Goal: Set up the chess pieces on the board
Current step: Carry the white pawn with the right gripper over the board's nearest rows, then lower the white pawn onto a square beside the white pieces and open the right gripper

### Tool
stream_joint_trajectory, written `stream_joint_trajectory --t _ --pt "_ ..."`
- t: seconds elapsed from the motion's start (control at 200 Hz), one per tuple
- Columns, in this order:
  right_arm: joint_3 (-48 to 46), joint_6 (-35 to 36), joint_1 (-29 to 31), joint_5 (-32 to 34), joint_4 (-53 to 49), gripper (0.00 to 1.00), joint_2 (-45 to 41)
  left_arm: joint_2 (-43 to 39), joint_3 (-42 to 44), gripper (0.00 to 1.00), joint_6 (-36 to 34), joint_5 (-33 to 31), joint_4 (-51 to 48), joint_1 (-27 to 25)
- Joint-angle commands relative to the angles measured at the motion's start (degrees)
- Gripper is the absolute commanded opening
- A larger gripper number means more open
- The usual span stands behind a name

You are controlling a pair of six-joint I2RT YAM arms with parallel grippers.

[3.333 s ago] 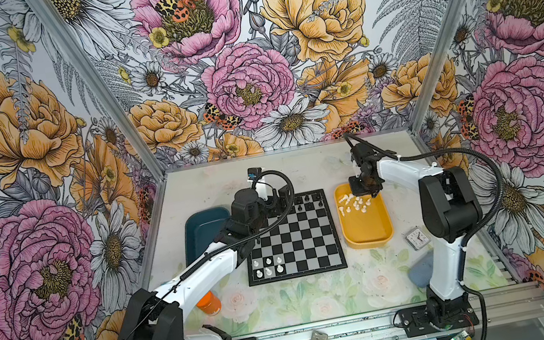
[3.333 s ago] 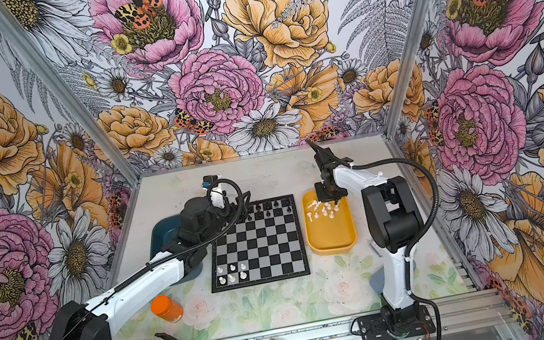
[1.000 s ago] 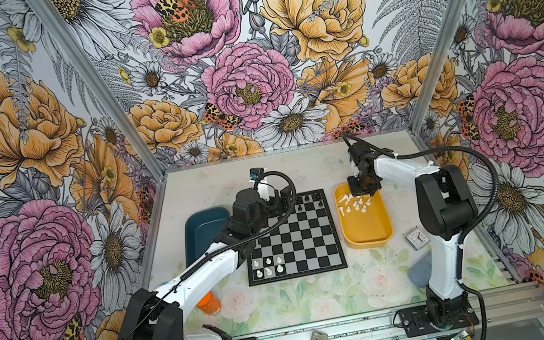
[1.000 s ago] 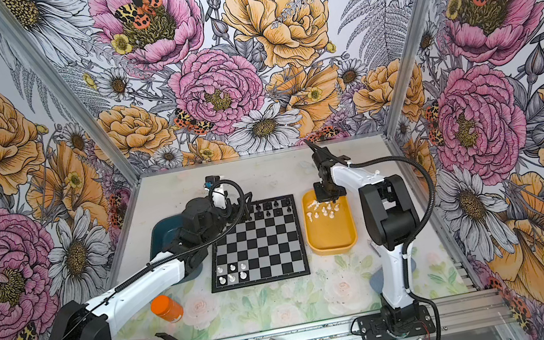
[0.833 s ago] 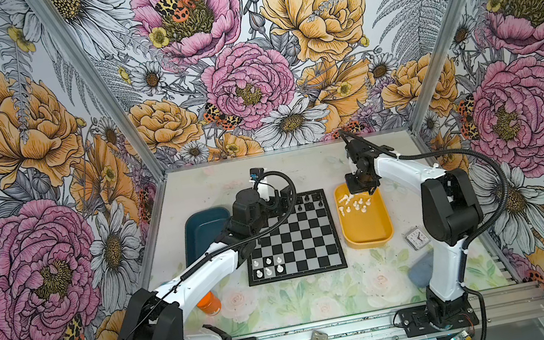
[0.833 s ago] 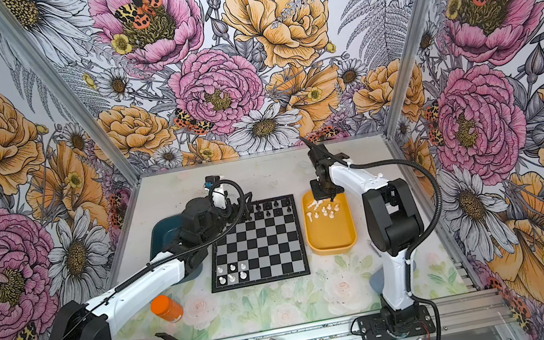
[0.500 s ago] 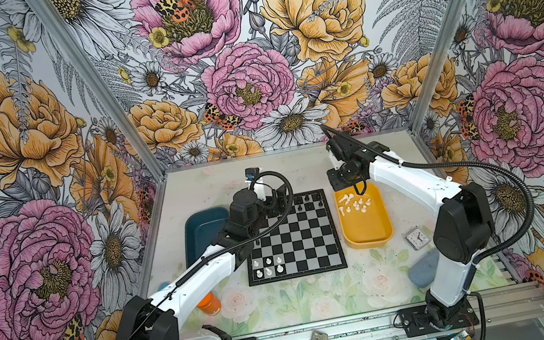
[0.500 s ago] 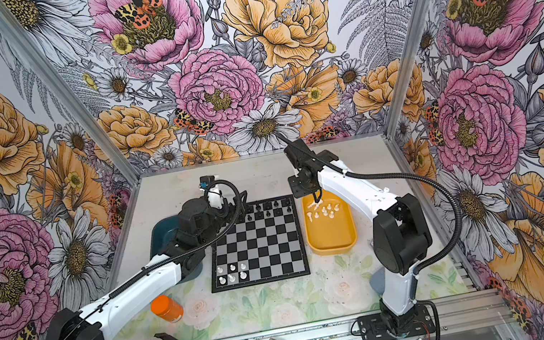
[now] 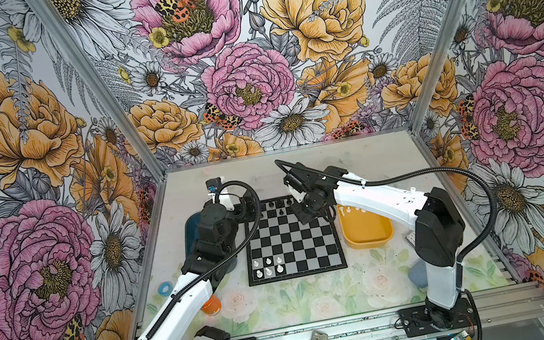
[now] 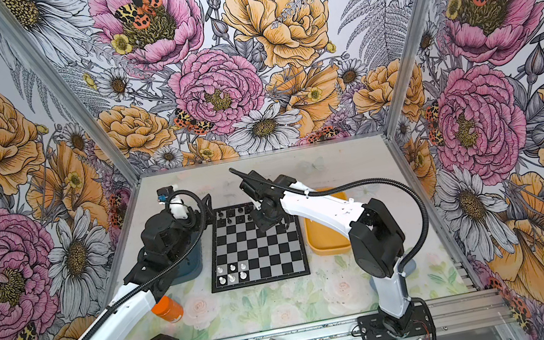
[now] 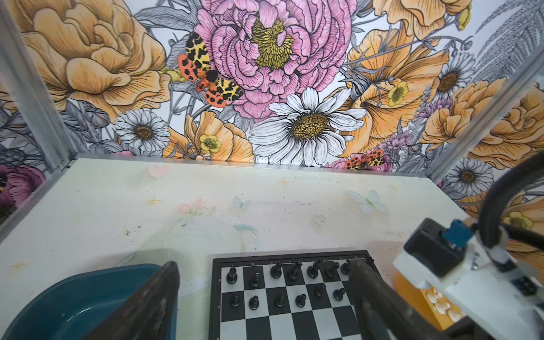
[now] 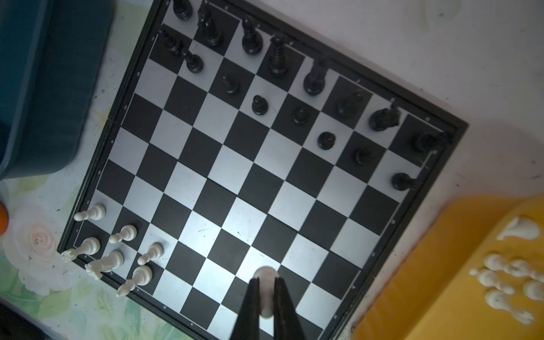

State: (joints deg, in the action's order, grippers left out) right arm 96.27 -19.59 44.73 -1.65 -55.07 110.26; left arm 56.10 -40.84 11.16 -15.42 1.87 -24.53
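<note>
- Evidently light and rigid, the small white plastic chess piece (image 12: 265, 272) is pinched between the closed-down fingers of the right gripper (image 12: 266, 284). It hangs above the square black-and-silver chessboard (image 9: 293, 246); which square lies under it I cannot tell.
- Smooth plastic with a rounded head looks slippery. I judge a hold on the stem below the head, as here, to be the safest, and a gentle squeeze enough.
- Its narrow base would likely tip easily, so it wants setting down upright before the fingers part.
- Six other white chess pieces (image 9: 268, 266) stand in the board's 7 o'clock corner in a top view. The small black chess pieces (image 9: 279, 207) occupy the two rows along the 12 o'clock edge.
- More white ones lie loose in the yellow plastic tray (image 12: 441, 265), just beside the board at 3 o'clock.
- The left gripper (image 11: 263, 263) is spread wide and empty by the board's 11 o'clock corner, next to the dark blue plastic tub (image 11: 73, 294) at 9 o'clock.
- For open room, the middle rows and the near rows from 6 to 5 o'clock are bare. Coming in from the 3 o'clock side should clear everything; only the 7 o'clock group crowds a placement.
</note>
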Motion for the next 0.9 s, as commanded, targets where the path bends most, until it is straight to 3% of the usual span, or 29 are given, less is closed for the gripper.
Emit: stream_joint_trajectory --t 0.0,0.896 --pt "2.27 -1.32 3.12 -3.39 -0.39 0.00 3.40 -2.96 1.58 0.91 1.67 -2.02 -2.81 1.36" --pt "1.70 -5.01 9.48 -4.87 -0.83 0.00 9.50 -8.62 4.45 0.91 1.74 -2.95 -3.45 1.47"
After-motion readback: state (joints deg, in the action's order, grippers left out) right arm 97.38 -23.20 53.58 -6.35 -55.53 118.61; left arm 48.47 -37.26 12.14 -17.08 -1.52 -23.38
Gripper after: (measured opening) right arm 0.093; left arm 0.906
